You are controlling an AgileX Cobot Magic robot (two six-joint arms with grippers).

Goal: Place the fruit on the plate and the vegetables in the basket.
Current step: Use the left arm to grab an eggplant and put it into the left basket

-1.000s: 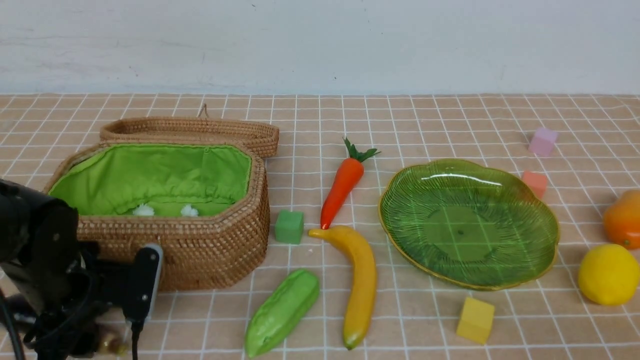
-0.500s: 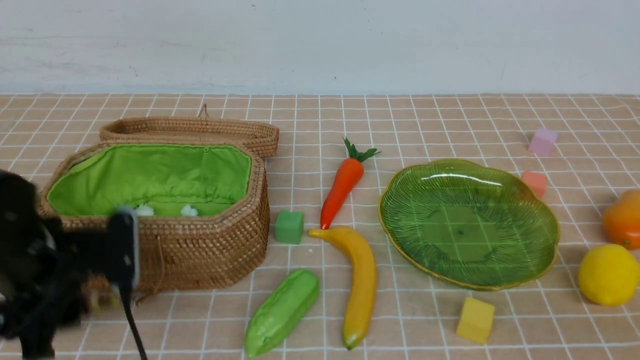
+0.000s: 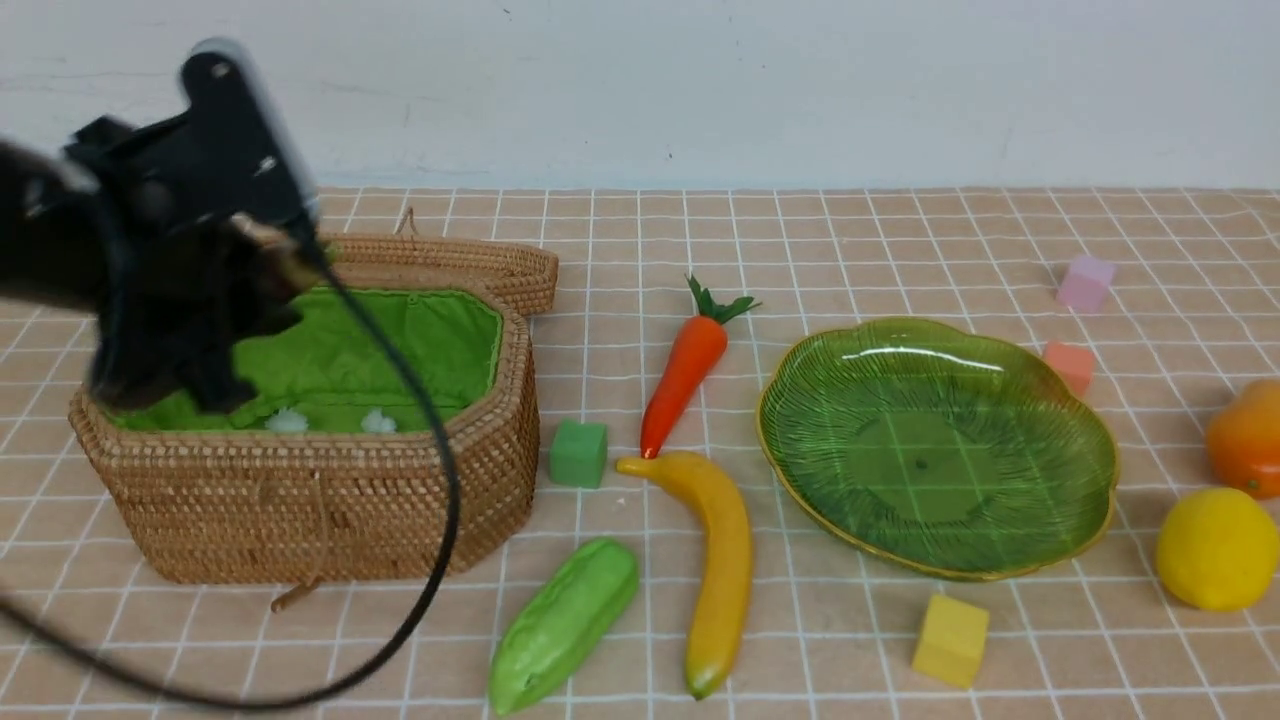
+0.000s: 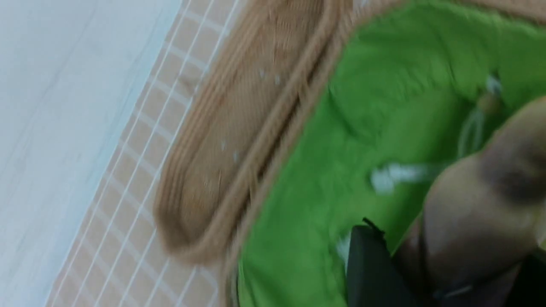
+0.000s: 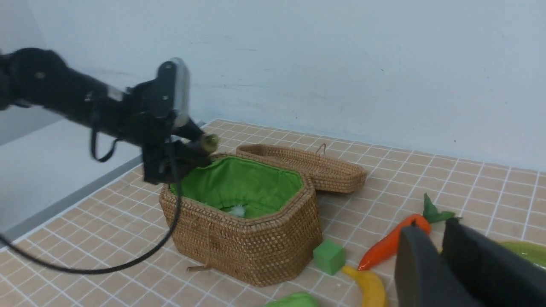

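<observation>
Dark purple, dulled by blur and glare: that's the toy eggplant (image 4: pixel 473 221), and the left gripper (image 4: pixel 443 268) has it pinched, jaws parted only by its thickness. It's up over the wicker basket (image 3: pixel 300 510), green lining (image 4: pixel 298 217) below. Now, careful: I'd bring the whole eggplant inside the rim, lower it level, then open gently, because a release this near the edge could tip it out. The hanging cable (image 3: pixel 450 480) wants watching too; it might snag the weave. Beyond the basket's right side lie the carrot (image 3: pixel 685 380) and pale green cucumber (image 3: pixel 565 625), both waiting on the tiles, by my reckoning the next vegetables. The banana (image 3: pixel 725 570), lemon (image 3: pixel 1217 549) and orange mango (image 3: pixel 1250 440) sit off the green glass dish (image 3: pixel 940 450).

And look, the left wrist view gives the eggplant's body and the white drawstring (image 4: pixel 409 172) inside; the front view mostly hides the grip. The right wrist view alone catches the right gripper (image 5: pixel 439 243), and it's nearly closed.
</observation>
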